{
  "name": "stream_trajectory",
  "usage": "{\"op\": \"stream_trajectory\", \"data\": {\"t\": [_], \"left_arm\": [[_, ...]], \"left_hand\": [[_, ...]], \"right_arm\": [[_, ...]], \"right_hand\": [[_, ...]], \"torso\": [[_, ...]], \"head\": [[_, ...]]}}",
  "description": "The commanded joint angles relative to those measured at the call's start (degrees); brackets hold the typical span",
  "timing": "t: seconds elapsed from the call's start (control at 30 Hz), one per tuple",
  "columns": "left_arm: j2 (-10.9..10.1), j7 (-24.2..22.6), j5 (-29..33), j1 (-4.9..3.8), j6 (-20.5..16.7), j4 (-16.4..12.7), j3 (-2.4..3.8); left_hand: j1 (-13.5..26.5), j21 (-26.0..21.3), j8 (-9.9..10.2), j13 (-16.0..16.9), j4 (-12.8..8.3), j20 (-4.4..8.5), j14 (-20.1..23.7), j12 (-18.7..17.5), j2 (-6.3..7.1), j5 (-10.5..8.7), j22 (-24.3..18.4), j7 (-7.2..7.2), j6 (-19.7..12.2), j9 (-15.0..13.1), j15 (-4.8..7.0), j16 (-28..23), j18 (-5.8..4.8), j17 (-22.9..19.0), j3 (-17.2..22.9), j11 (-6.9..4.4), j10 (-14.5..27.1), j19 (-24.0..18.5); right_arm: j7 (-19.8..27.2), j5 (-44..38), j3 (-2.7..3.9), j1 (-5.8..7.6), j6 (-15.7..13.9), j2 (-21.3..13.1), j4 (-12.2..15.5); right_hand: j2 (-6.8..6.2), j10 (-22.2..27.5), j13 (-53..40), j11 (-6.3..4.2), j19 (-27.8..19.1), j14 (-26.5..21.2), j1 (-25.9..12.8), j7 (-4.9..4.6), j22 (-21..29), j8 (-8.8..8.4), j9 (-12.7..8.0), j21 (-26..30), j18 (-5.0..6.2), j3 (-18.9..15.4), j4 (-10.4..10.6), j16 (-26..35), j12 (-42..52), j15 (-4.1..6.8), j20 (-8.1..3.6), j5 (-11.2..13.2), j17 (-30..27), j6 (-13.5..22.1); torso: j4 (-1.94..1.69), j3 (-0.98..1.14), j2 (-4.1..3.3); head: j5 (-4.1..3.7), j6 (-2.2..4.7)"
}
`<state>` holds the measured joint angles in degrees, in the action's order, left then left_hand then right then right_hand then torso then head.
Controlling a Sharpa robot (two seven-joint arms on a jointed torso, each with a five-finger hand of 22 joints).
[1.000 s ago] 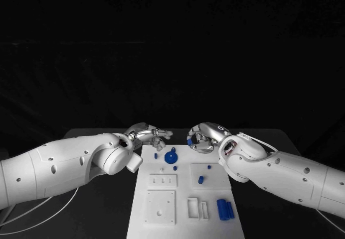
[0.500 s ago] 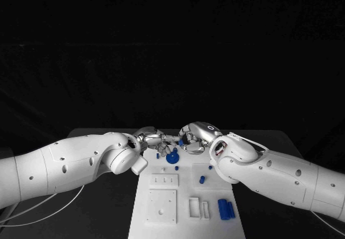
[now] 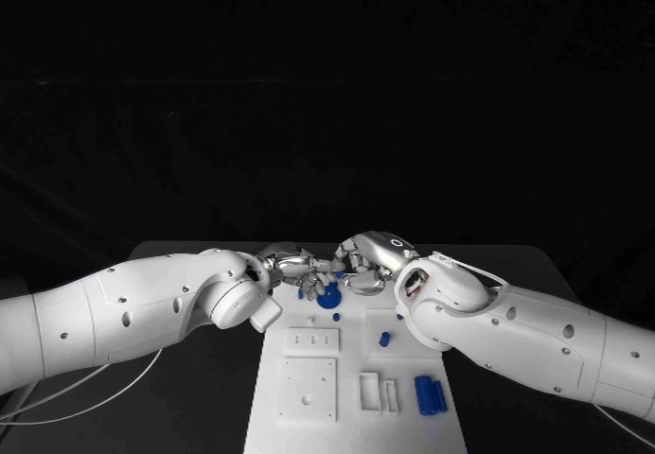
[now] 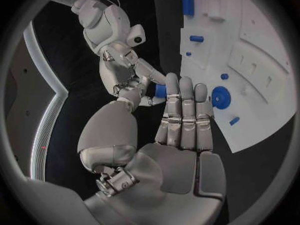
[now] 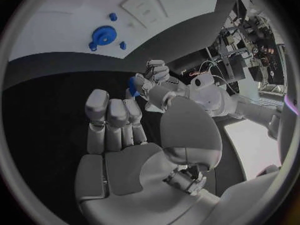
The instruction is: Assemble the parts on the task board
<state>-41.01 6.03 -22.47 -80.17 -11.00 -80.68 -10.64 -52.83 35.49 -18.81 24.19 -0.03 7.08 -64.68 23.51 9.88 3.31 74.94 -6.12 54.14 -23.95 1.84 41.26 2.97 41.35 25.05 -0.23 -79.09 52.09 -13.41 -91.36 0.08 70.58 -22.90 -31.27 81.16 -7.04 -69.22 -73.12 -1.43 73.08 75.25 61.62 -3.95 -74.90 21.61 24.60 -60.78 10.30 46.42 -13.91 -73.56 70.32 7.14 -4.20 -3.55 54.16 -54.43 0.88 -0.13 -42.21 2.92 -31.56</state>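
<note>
Over the far end of the white board (image 3: 358, 378) the two hands meet fingertip to fingertip: the left hand (image 3: 290, 263) has its fingers straight and pressed side by side, palm bare, while the right hand (image 3: 366, 264) pinches a small blue part (image 4: 160, 90) between thumb and fingertip, just above the blue gear (image 3: 327, 298) standing on the board. This looks like a hand-over or a re-grip of that part in mid-air, so the next move calls for the left fingers to close on it before the right lets go; other blue pieces (image 3: 427, 396) wait at the board's near end.
</note>
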Motion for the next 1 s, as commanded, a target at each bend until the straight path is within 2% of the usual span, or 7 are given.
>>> {"op": "stream_trajectory", "data": {"t": [0.03,0.37,0.7,1.0], "left_arm": [[0.06,0.19,-0.49,0.16,0.63,-0.07,0.03],[0.1,0.0,-0.48,0.22,0.64,-0.3,0.03],[0.08,-0.15,-0.14,0.22,0.54,-0.32,0.03],[0.12,-0.24,0.22,0.22,0.78,-0.36,0.03]], "left_hand": [[0.1,0.25,0.17,0.17,0.46,0.37,0.39,0.42,-0.16,-0.37,1.17,-0.01,0.06,-0.09,-0.01,0.34,-0.07,-0.05,0.05,-0.02,0.52,-0.4],[-0.31,0.37,0.25,0.57,0.52,0.38,0.5,0.68,-0.51,-0.35,1.15,-0.03,0.0,-0.14,-0.01,0.44,-0.05,-0.12,0.06,0.0,0.87,-0.54],[-1.54,0.65,0.31,1.38,-0.16,0.32,0.74,1.17,-2.1,-0.29,1.12,-0.05,0.09,-0.33,-0.08,0.63,-0.08,-0.32,-0.28,0.02,1.51,-0.88],[-2.82,0.89,0.34,2.02,-1.44,0.25,0.88,1.47,-4.38,-0.21,1.08,-0.03,0.34,-0.51,-0.13,0.8,-0.12,-0.6,-0.66,0.02,1.96,-1.16]], "right_arm": [[-0.11,-0.81,0.0,-0.07,1.32,0.15,0.21],[-0.2,-0.7,-0.02,-0.11,1.66,0.34,0.59],[-0.13,-0.35,-0.08,-0.18,2.14,0.7,0.89],[-0.12,-0.06,-0.21,-0.28,2.36,0.93,0.98]], "right_hand": [[-0.54,-0.39,-0.08,0.04,0.32,-0.1,0.13,-0.98,-0.54,0.39,0.66,-0.35,4.7,0.31,0.02,0.27,0.21,0.31,-0.07,-0.26,0.04,-5.4],[-0.55,-0.36,-0.05,0.03,0.33,-0.1,0.11,-0.98,-0.53,0.38,0.66,-0.34,4.7,0.39,0.03,0.29,0.16,0.32,-0.07,-0.26,0.03,-5.4],[-0.57,-0.39,-0.07,0.03,0.33,-0.1,0.08,-0.98,-0.52,0.36,0.66,-0.33,4.7,0.44,0.04,0.3,0.17,0.32,-0.06,-0.25,0.02,-5.4],[-0.57,-0.38,-0.07,0.04,0.33,-0.09,0.06,-0.99,-0.51,0.34,0.66,-0.31,4.7,0.49,0.05,0.32,0.16,0.32,-0.05,-0.24,0.01,-5.4]], "torso": [[0.02,-0.01,0.02],[-0.03,0.01,0.01],[-0.03,0.02,0.01],[-0.02,0.03,-0.04]], "head": [[-0.32,0.08],[-0.35,-0.01],[-0.25,-0.09],[-0.23,-0.1]]}}
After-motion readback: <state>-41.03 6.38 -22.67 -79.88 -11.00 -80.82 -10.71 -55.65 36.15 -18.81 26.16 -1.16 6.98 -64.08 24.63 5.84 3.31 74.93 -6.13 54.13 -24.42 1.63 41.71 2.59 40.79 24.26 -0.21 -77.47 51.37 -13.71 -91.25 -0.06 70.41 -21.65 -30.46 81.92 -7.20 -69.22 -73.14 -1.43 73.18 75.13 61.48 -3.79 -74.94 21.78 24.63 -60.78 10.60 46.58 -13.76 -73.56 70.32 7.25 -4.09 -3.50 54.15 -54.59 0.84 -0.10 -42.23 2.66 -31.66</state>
